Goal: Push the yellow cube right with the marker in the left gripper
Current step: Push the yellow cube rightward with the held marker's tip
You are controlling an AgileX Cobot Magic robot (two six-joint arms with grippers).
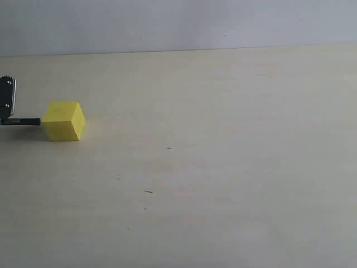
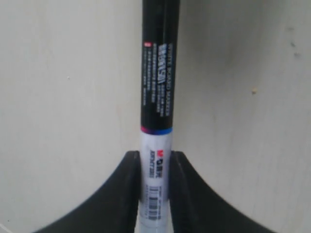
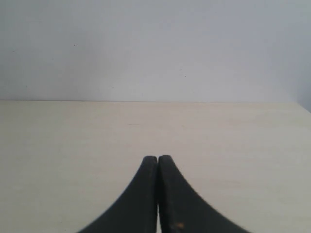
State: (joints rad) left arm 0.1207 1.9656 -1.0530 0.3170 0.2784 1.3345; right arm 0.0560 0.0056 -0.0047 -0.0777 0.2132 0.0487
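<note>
Bearing blurred print, marker sits in left hand.

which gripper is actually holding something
The left gripper: it is clamped on the white barrel of the marker. The right gripper is shut too, but with nothing between its jaws.

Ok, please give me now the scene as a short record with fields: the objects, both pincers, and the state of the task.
marker: gripped at its white barrel, black part pointing outward
left pincer: shut on the marker
right pincer: shut, holding nothing
yellow cube: resting on the table, far left in the exterior view
marker and cube: black end at the cube's left face; actual contact cannot be confirmed
task state: push to the right seems about to begin
</note>
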